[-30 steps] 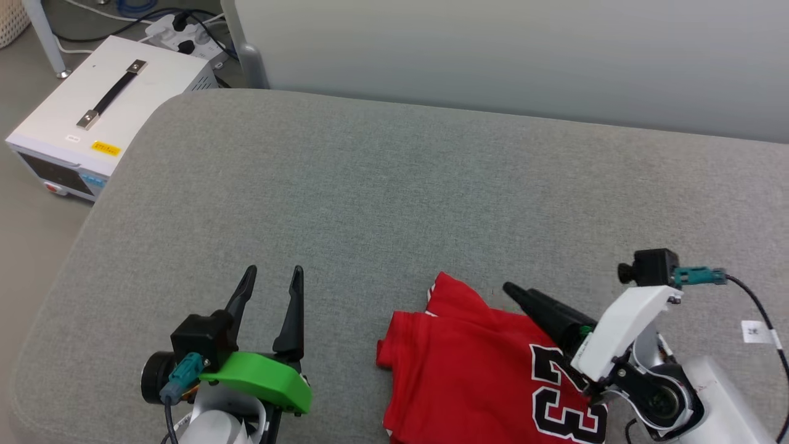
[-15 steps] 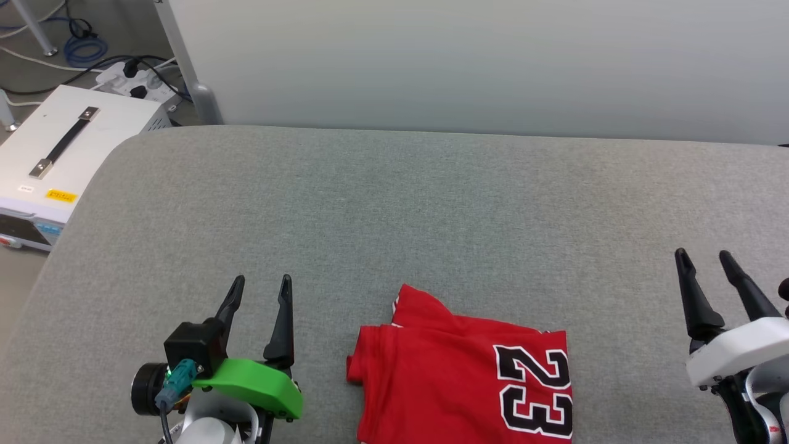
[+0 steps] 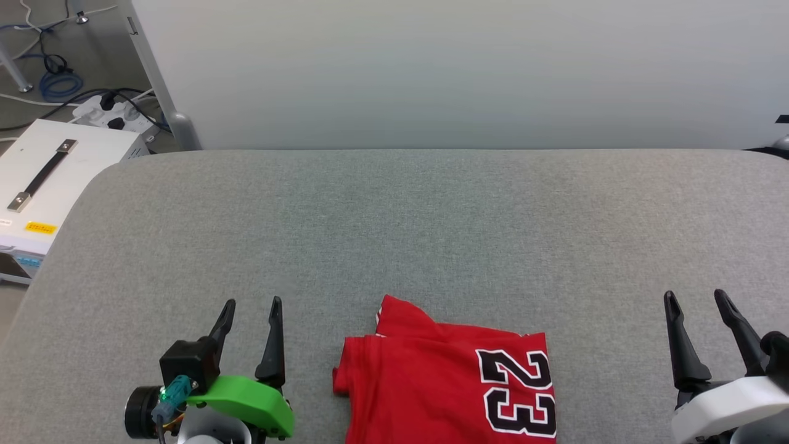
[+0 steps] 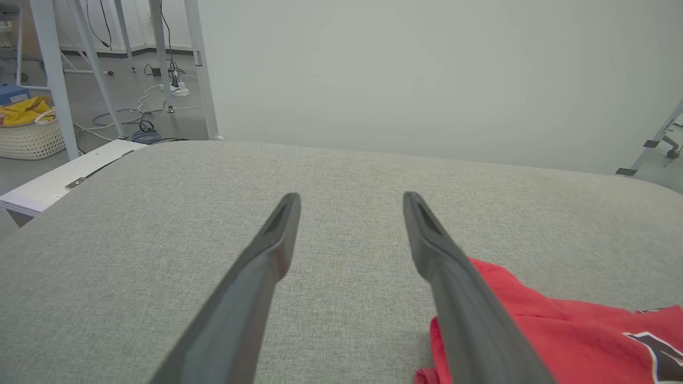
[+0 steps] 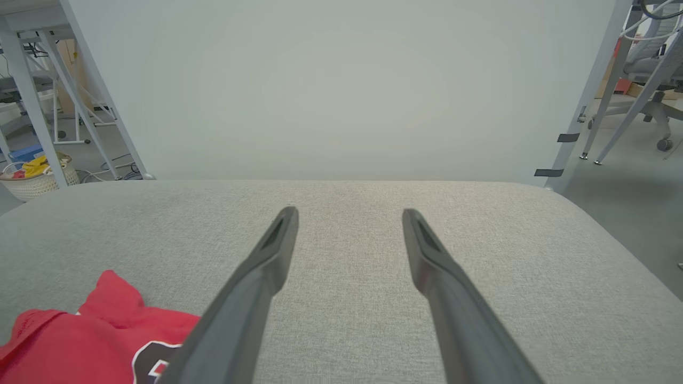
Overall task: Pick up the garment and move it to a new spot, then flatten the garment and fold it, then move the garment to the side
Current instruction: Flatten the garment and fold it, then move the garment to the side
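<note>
Grey fabric surface [image 3: 394,234], pale wall panel [image 3: 431,68] behind at 12 o'clock, white box [image 3: 37,185] off its edge at 10. The folded red garment [image 3: 425,382], number 23 up, lies flat at 6 o'clock, between both grippers and touching neither. Left gripper [image 3: 253,301] at 7 and right gripper [image 3: 694,293] at 5 both have fingers spread, holding nothing.

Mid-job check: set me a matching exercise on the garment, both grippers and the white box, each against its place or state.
1 garment
2 left gripper
3 right gripper
4 white box

a open, head view's lower right
b beyond the left edge of the grey table
c folded, lying between the grippers
d open, on a green mount, lower left

Pairs: 1-c, 2-d, 3-a, 4-b
</note>
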### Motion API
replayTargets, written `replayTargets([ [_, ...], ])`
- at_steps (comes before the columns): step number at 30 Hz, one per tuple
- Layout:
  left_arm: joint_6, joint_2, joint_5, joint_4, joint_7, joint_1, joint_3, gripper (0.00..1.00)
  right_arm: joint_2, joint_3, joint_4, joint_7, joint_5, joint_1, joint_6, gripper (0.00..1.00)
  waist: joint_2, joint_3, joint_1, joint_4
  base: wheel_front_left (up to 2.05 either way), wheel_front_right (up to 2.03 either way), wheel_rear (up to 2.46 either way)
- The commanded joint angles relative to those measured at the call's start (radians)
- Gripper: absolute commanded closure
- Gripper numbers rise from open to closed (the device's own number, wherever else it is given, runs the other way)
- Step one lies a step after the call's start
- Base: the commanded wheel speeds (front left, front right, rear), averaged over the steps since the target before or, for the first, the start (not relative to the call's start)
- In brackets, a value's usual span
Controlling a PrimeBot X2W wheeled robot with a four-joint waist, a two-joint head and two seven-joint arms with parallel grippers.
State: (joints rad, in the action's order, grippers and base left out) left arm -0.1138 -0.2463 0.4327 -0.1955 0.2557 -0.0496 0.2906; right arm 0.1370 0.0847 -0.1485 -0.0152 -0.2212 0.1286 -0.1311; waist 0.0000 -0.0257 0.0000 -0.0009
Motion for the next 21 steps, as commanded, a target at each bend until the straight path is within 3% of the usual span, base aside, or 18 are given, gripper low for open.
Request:
replayTargets([
  [1,0.0,0.0,0.009,-0.005,0.005,0.013,-0.005,0.0,-0.003,0.002,-0.012,0.003,0.006,0.012,0.0,0.0,0.0,-0.004,0.0,-0.002,0.0,0.0,0.0],
  [13,0.011,0.003,0.023,-0.013,0.006,0.01,-0.014,0.0,-0.035,0.037,-0.034,0.031,0.013,0.023,0.0,0.0,0.0,0.001,0.0,0.004,0.0,0.0,0.0],
  [16,0.012,0.007,0.018,-0.012,0.006,-0.005,-0.011,0.0,-0.036,0.078,-0.008,0.052,-0.03,0.021,0.0,0.0,0.0,0.016,0.0,0.015,0.0,0.0,0.0],
  [21,0.014,0.022,0.006,0.003,0.006,-0.037,-0.011,0.0,0.002,0.122,0.077,0.154,-0.203,0.021,0.0,0.0,0.0,0.053,0.0,0.045,0.0,0.0,0.0],
])
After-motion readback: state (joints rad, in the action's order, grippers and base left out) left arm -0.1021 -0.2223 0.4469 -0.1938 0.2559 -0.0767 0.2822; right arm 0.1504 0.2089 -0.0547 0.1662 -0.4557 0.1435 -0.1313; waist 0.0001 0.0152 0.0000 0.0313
